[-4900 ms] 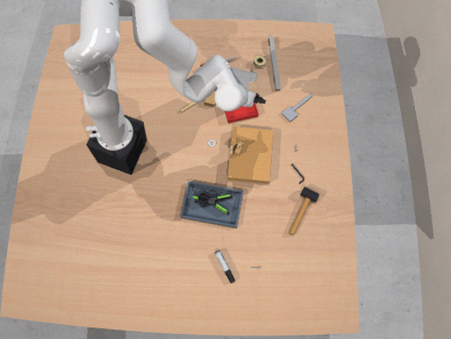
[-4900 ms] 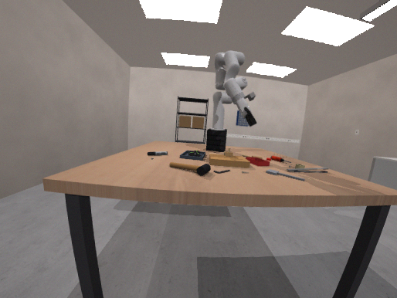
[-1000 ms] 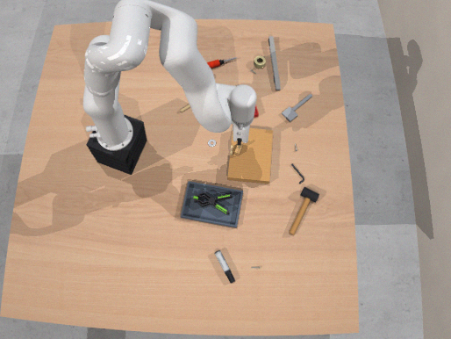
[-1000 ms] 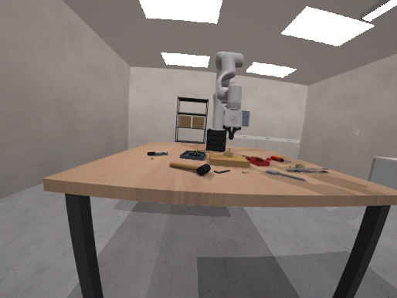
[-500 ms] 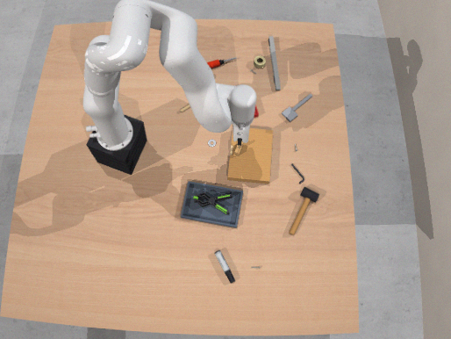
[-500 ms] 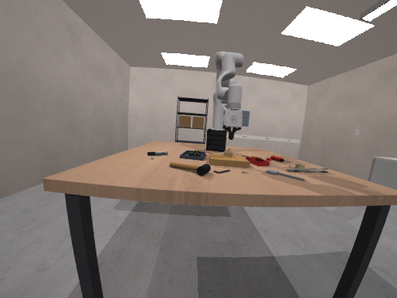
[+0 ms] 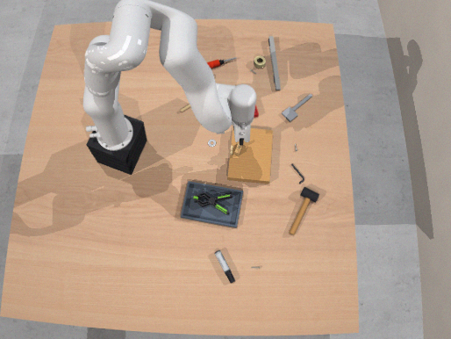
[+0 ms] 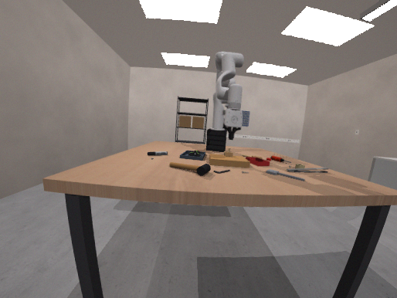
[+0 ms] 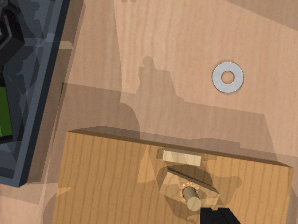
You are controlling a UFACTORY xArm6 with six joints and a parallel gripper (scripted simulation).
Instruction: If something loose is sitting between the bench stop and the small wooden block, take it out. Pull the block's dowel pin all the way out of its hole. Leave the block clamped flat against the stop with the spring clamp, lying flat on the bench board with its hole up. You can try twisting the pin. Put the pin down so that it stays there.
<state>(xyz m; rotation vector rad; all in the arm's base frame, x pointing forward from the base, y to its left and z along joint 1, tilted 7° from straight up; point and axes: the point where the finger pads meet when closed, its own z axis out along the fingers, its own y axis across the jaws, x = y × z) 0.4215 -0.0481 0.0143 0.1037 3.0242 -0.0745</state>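
A tan bench board (image 7: 250,155) lies mid-table. By the middle of its left edge sits the small wooden block (image 9: 190,185) with its dowel pin (image 9: 190,194) standing in the hole. A pale bar, the bench stop (image 9: 181,157), lies just beyond the block, with a thin dark strip between them; I cannot tell what the strip is. My gripper (image 7: 240,141) hangs just above the block, shut and empty, with its dark fingertips (image 9: 220,216) beside the pin. The spring clamp (image 7: 212,201), black with green handles, lies in a dark tray (image 7: 211,205).
A steel washer (image 7: 212,142) lies left of the board. A red tray (image 7: 255,111) sits behind my wrist. A hammer (image 7: 304,210), hex key (image 7: 297,172), scraper (image 7: 297,108), metal bar (image 7: 274,62), screwdriver (image 7: 220,62) and marker (image 7: 225,265) lie around.
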